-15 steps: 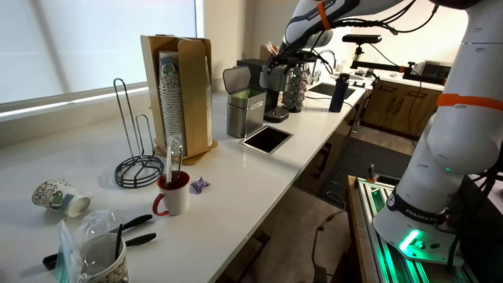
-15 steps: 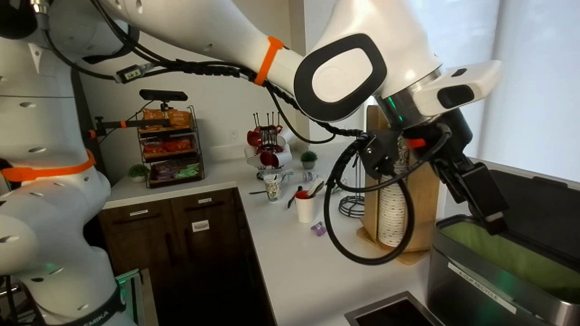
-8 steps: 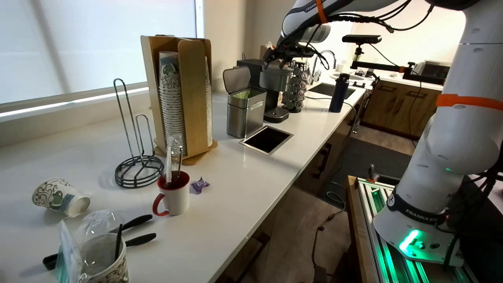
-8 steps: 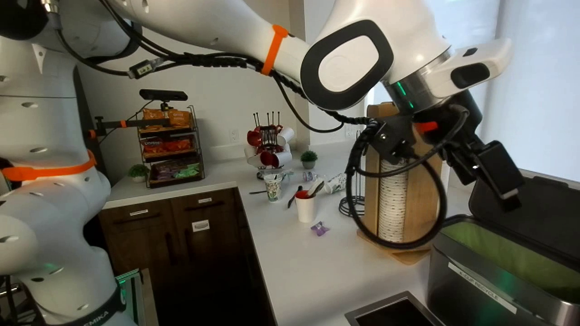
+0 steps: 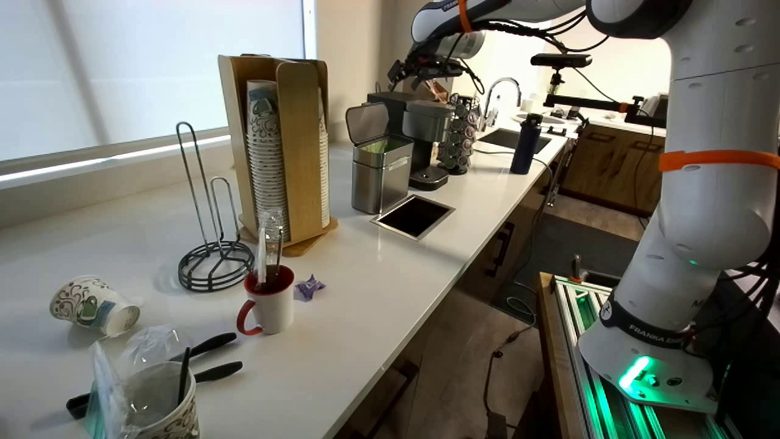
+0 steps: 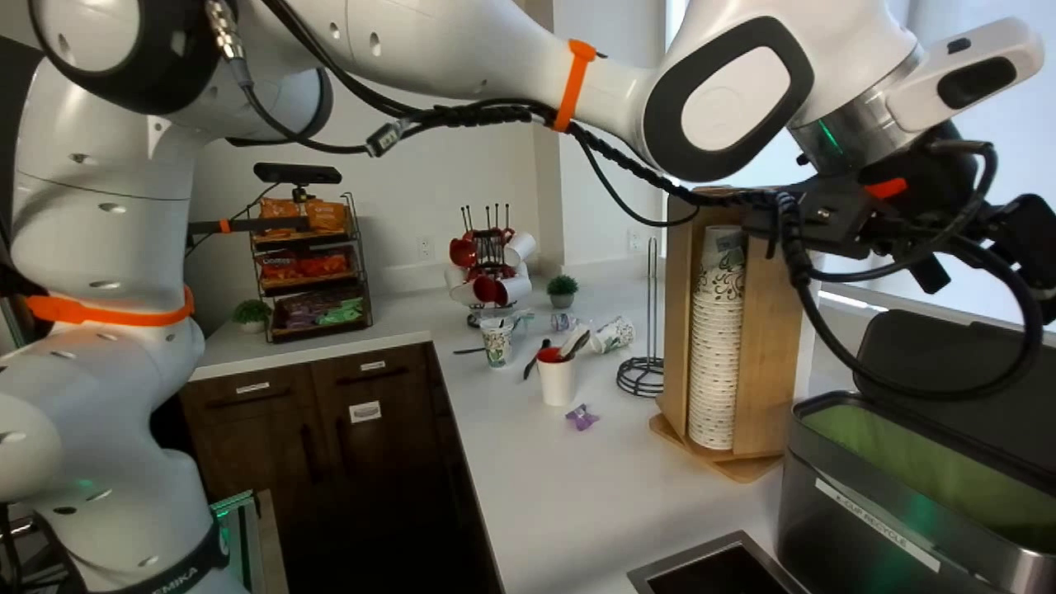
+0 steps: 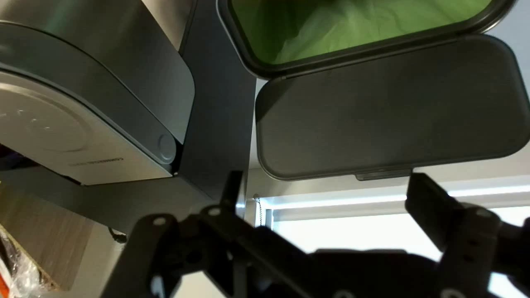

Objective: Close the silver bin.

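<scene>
The silver bin (image 5: 379, 183) stands on the counter with its dark grey lid (image 5: 367, 122) hinged up. In an exterior view the bin (image 6: 866, 532) shows a green liner and the raised lid (image 6: 912, 342). In the wrist view the liner (image 7: 372, 25) and the lid's inner face (image 7: 389, 111) fill the upper right. My gripper (image 5: 403, 76) is above the height of the raised lid, apart from it. In the wrist view the gripper (image 7: 326, 181) is open and empty; its right finger lines up near the tab on the lid's edge.
A coffee maker (image 5: 428, 122) stands close beside the bin. A tan wooden cup holder (image 5: 301, 152) stands on its other side. A square opening (image 5: 414, 217) is set in the counter before the bin. A pod rack (image 5: 461, 137) and dark blue bottle (image 5: 526, 145) stand further along.
My gripper has moved up and towards the window side, left in an exterior view and right in another. It has also turned. The bin and its raised lid have not moved.
</scene>
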You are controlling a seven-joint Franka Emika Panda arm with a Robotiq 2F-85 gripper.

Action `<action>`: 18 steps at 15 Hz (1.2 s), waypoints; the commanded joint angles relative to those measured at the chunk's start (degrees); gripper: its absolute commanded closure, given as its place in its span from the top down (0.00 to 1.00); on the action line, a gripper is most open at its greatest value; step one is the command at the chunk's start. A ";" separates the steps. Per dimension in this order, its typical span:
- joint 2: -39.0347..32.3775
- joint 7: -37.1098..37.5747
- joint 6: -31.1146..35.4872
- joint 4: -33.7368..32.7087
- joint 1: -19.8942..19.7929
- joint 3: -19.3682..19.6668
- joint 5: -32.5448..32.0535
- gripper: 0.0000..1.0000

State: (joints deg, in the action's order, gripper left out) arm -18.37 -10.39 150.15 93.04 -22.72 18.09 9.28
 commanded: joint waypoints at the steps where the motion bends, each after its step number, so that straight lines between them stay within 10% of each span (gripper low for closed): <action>1: -0.68 0.61 -0.26 -0.98 -1.25 -1.23 -0.74 1.00; 10: -10.12 -18.91 -17.15 -18.38 -7.07 -10.34 5.26 1.00; 11: -5.20 -18.07 -12.91 -11.07 -5.86 -10.07 4.46 1.00; 18: -11.95 -23.30 -5.61 -18.57 -7.72 -12.53 7.16 1.00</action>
State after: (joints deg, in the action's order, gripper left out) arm -27.96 -29.39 139.30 76.70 -29.18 7.64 13.78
